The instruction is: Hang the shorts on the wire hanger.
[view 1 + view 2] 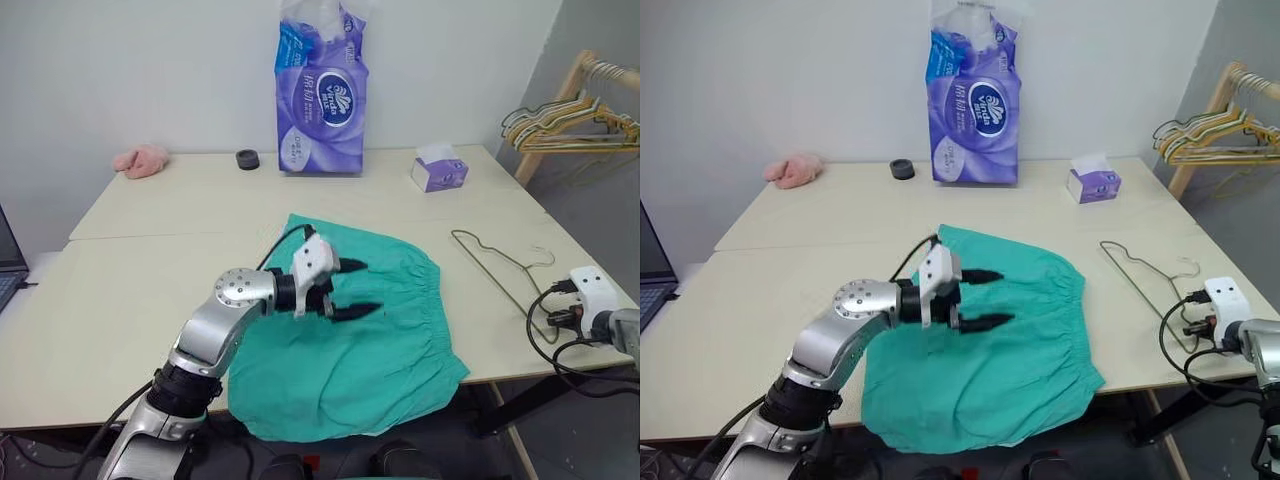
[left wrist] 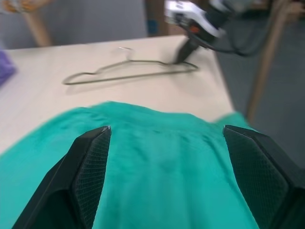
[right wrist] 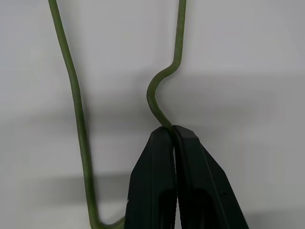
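Note:
The teal-green shorts [image 1: 370, 360] lie spread flat on the table's near middle, their lower part hanging over the front edge. My left gripper [image 1: 365, 288] hovers open just above them, pointing right, with nothing between its fingers [image 2: 90, 162]. To the right of the shorts the thin olive wire hanger [image 1: 490, 262] lies flat on the table. In the right wrist view my right gripper [image 3: 172, 129] is shut on the wire hanger [image 3: 76, 109] near its rounded front corner, down at the tabletop near the table's right edge.
A tall purple tissue pack [image 1: 320, 100], a small tissue box [image 1: 440, 172], a black round object [image 1: 247, 159] and a pink fluffy cloth [image 1: 142, 160] stand along the back. A wooden rack with bunched hangers [image 1: 570, 120] is beyond the right edge. A laptop [image 1: 10, 262] sits far left.

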